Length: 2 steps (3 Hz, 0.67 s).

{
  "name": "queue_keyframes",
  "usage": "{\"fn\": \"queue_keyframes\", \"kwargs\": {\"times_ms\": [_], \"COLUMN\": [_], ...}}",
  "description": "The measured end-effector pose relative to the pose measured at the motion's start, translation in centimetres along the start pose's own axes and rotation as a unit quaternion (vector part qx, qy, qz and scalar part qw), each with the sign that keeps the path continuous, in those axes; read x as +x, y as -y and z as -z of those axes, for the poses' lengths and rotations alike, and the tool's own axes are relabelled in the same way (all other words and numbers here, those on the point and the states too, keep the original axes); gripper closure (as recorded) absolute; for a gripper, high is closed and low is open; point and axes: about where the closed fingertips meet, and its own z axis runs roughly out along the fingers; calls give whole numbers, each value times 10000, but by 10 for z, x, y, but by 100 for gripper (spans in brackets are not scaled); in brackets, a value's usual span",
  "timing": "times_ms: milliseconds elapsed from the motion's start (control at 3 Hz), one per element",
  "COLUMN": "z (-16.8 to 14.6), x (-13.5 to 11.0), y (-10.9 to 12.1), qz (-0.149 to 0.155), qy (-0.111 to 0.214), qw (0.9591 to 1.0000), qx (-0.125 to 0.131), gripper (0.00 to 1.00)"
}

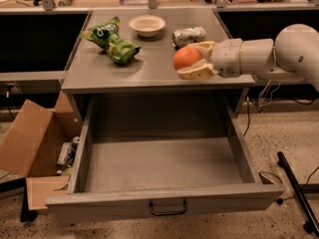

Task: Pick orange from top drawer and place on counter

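Note:
The orange (pixel 186 57) is a bright orange ball held between the cream fingers (pixel 197 73) of my gripper (pixel 191 59). The gripper reaches in from the right on a white arm and holds the orange just above the right front part of the grey counter (pixel 149 59). The top drawer (pixel 159 171) is pulled wide open below, with a dark metal handle (pixel 168 209) on its front panel. Nothing shows inside the drawer.
On the counter sit a green crumpled chip bag (pixel 110 40) at the left, a white bowl (pixel 147 25) at the back and a silvery can (pixel 189 35) lying just behind the orange. An open cardboard box (pixel 35 148) stands on the floor at the left.

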Motion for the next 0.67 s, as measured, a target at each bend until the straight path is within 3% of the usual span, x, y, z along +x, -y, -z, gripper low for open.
{"fn": "queue_keyframes", "kwargs": {"times_ms": [333,667], "z": [-20,-38], "x": [12,25], "y": [40,64], "qz": [-465,-754], "qy": [94,9], "qw": [9981,9956], "qx": [397,551], "gripper": [100,100]}}
